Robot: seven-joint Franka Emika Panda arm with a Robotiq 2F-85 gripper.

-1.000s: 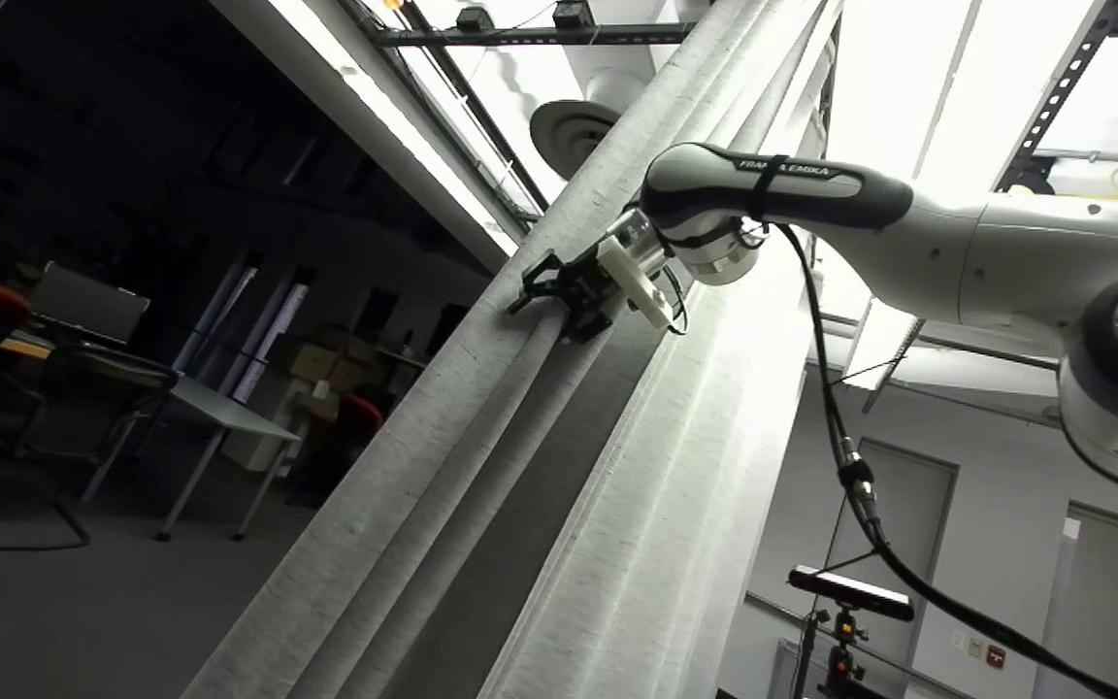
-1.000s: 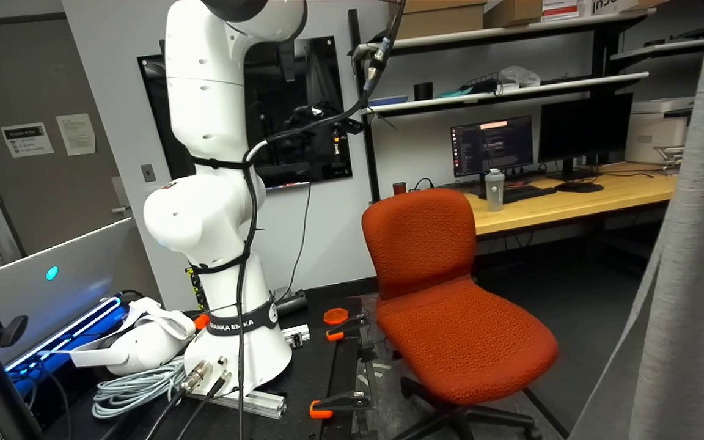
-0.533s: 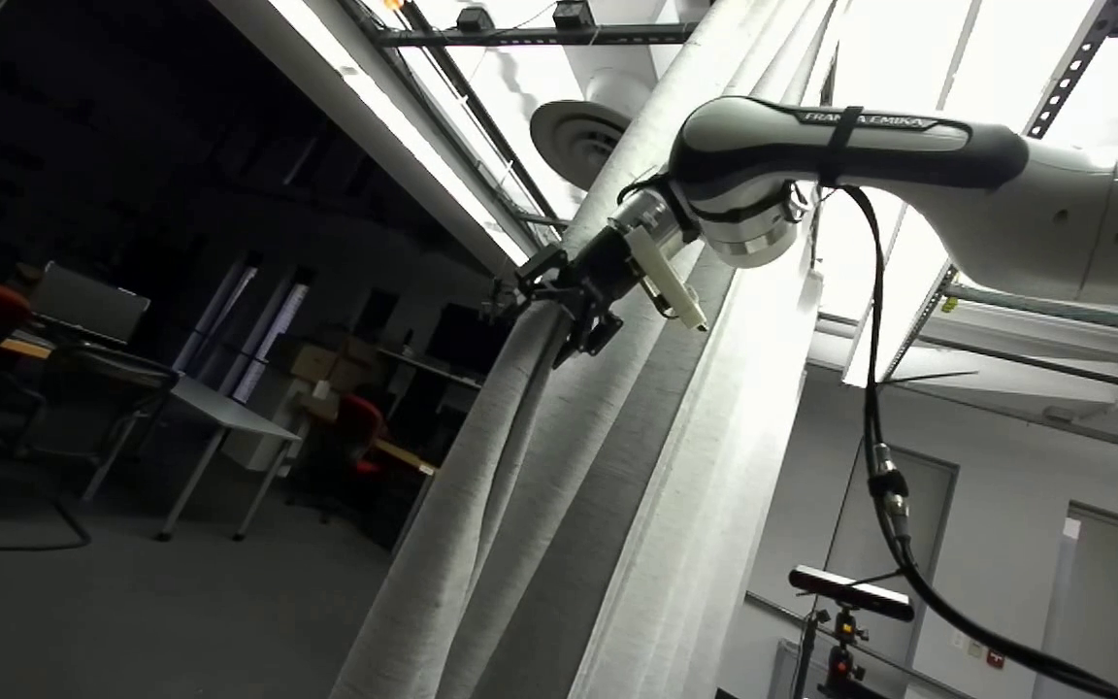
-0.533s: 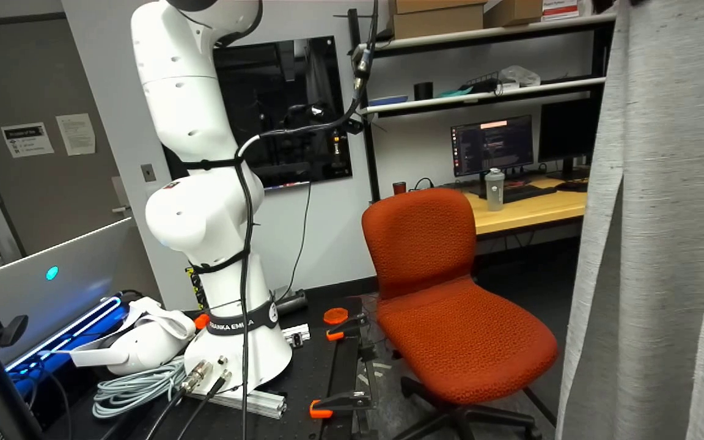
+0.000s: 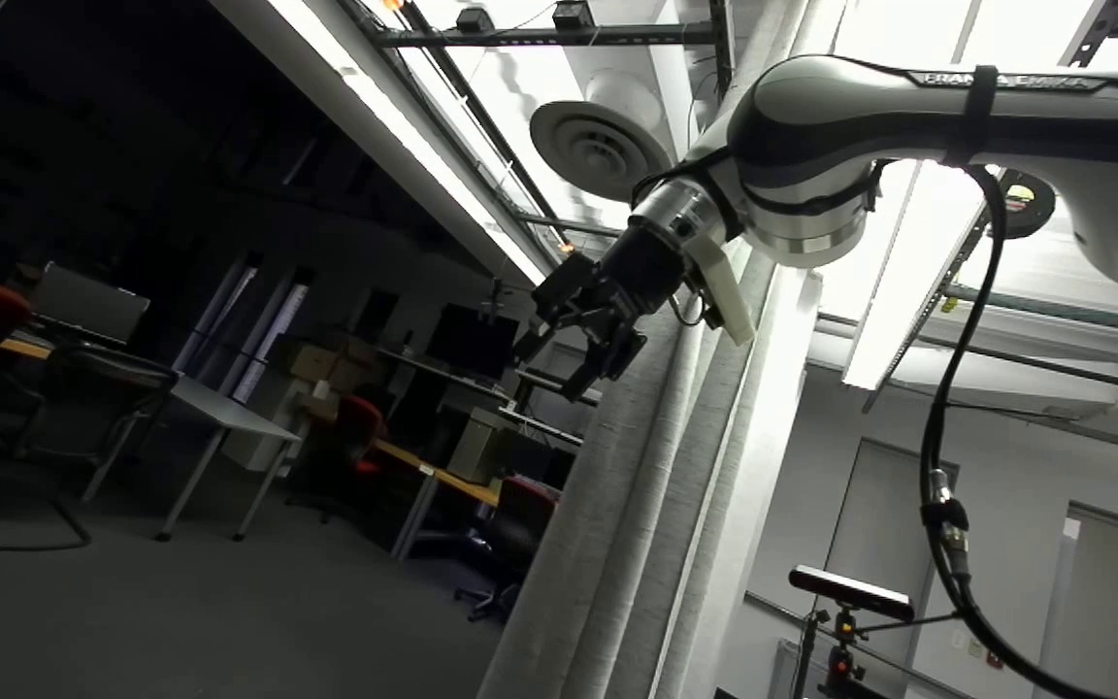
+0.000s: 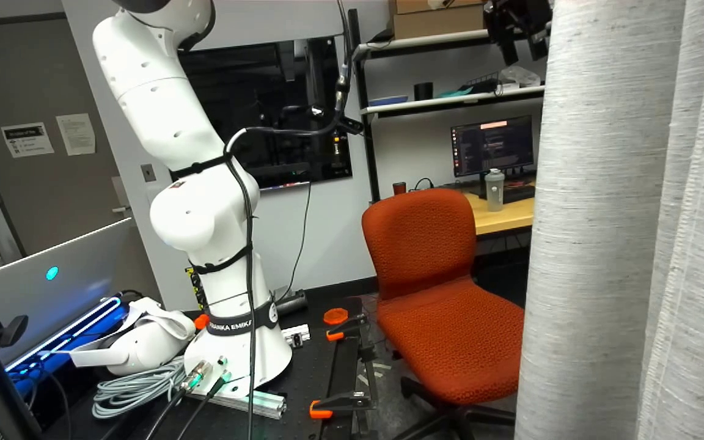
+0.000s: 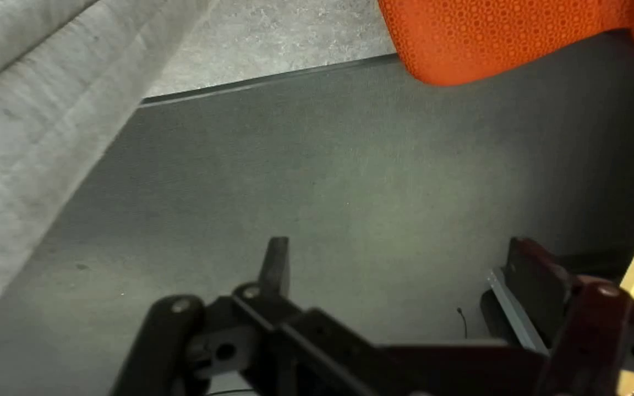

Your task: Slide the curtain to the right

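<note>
Orange chair (image 6: 440, 296) partly hidden by curtain (image 6: 608, 220), desk (image 6: 512, 217) beyond

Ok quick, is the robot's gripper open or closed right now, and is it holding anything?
Gripper: open, holding nothing; the curtain is off to one side in the wrist view.

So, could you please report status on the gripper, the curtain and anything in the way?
Gripper open, nothing between its fingers. Curtain hanging in folds, outside the grip. Orange chair nearby, apart from curtain in wrist view; no obstruction apparent.
</note>
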